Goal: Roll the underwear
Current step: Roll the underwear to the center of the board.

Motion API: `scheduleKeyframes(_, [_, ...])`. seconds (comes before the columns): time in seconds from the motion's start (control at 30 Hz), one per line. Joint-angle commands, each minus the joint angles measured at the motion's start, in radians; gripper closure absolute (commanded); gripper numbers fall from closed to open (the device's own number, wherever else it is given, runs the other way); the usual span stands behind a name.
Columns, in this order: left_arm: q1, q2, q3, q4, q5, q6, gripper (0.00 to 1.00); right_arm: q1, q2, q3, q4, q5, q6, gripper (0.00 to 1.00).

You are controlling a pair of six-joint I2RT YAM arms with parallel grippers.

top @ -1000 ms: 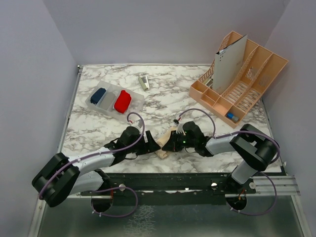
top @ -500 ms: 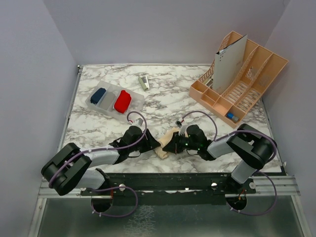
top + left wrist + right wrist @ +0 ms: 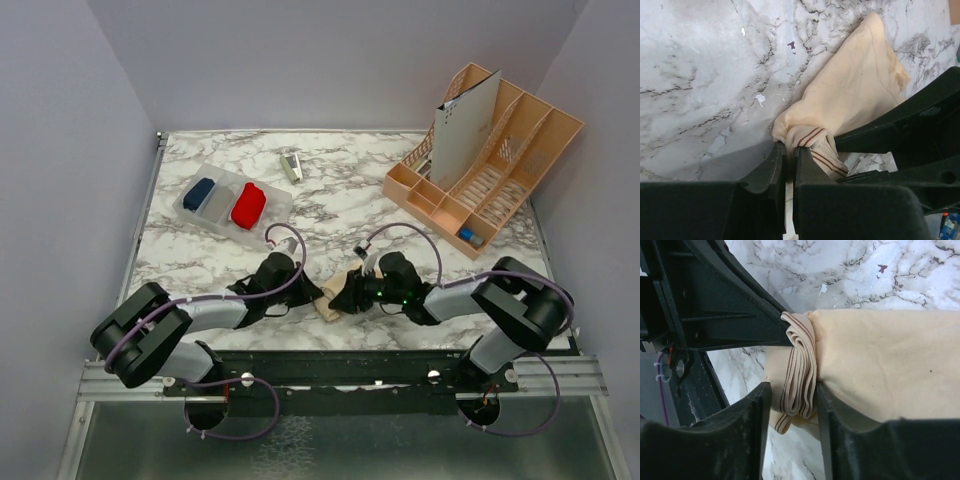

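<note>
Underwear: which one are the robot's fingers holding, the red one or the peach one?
The peach underwear, pinched by the left arm's fingers; the red roll lies apart in the clear tray.

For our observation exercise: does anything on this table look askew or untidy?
The peach underwear is bunched, not neatly rolled: its striped waistband is crumpled and pinched by the left end effector.

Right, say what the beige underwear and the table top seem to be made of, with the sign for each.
The underwear: soft matte cloth, likely cotton; creases and bunches, with a striped elastic-looking waistband. The table top: smooth marble-look surface, grey veins; possibly laminate.
</note>
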Motion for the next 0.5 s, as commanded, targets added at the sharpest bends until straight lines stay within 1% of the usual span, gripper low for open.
scheduleKeyframes(0.0, [-0.006,-0.002,0.035,-0.299,-0.070,0.113,1.00,0.003,-0.088,0.031,-0.294,0.024,-0.145,0.51])
scheduleKeyframes(0.13, [-0.005,-0.042,0.120,-0.507,-0.167,0.117,1.00,0.002,-0.203,0.073,-0.346,0.076,-0.243,0.42])
scheduleKeyframes(0.2, [-0.005,-0.056,0.158,-0.598,-0.197,0.096,1.00,0.003,-0.247,0.078,-0.342,0.106,-0.313,0.41])
scheduleKeyframes(0.27, [-0.005,-0.062,0.186,-0.677,-0.212,0.060,1.00,0.007,-0.294,0.043,-0.265,0.128,-0.374,0.40])
scheduleKeyframes(0.33, [-0.004,-0.066,0.203,-0.734,-0.206,0.022,1.00,0.026,-0.343,-0.001,-0.153,0.121,-0.479,0.40])
scheduleKeyframes(0.4, [-0.004,-0.071,0.206,-0.772,-0.192,-0.018,1.00,0.090,-0.368,-0.048,-0.030,0.114,-0.629,0.40])
scheduleKeyframes(0.47, [-0.004,-0.082,0.199,-0.786,-0.177,-0.059,1.00,0.193,-0.360,-0.065,0.038,0.158,-0.801,0.40])
